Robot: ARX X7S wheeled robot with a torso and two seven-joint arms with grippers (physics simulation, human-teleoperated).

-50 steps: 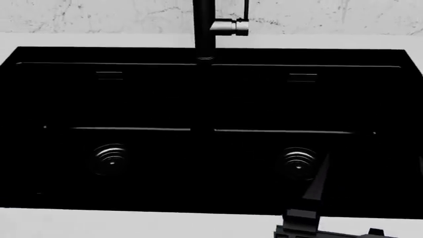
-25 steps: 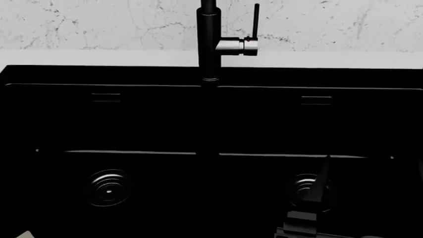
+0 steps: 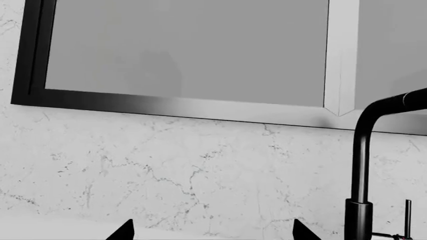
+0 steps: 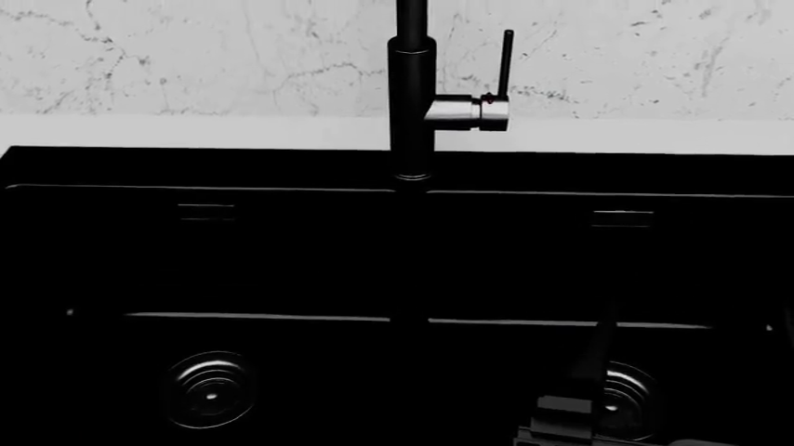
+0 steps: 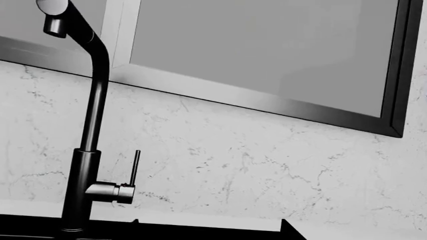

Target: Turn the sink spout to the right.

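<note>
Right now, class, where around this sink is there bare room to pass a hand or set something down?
Bare: the white counter strip between the marble wall and the sink, left of the sink spout; also the left basin around its drain. Crowded: right of the spout, where the steel stub and lever stick out, and the right basin, where the right arm reaches in.

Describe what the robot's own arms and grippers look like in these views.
Only dark parts show. In the head view the right arm is matte black and angular, with a blocky base and a slim tapering link. In the left wrist view, the left gripper shows two black pointed fingertips.
</note>
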